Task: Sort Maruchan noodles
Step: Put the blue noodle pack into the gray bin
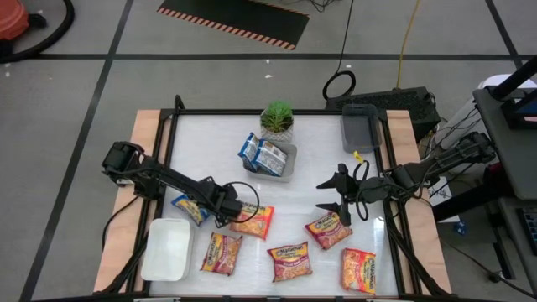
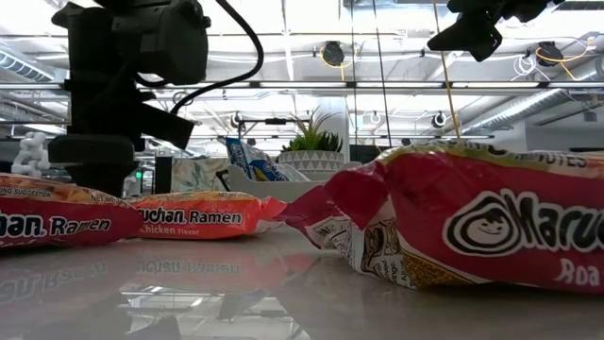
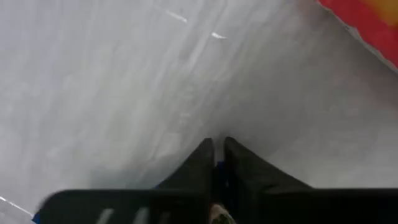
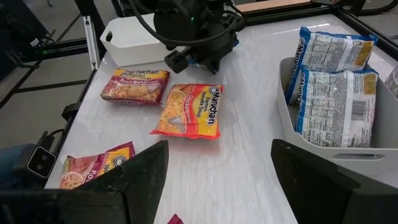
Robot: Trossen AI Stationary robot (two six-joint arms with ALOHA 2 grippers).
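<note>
Looking down, you saw the left pincer (image 1: 233, 210) pressed together low over the counter (image 1: 310, 143), beside an orange packet (image 1: 252, 221). Your right pincer (image 1: 338, 195) hung spread above the right side. Two blue packets (image 1: 262, 154) lay in the grey tray (image 1: 288, 170).

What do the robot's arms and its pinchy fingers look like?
Both arms are black, thin and jointed, like metal sticks, with black cables looping along them. The left gripper ends in a chunky black block with two dark, tapering fingers. The right gripper has two dark fingers that are flat and tapering. I can see no markings on either.
</note>
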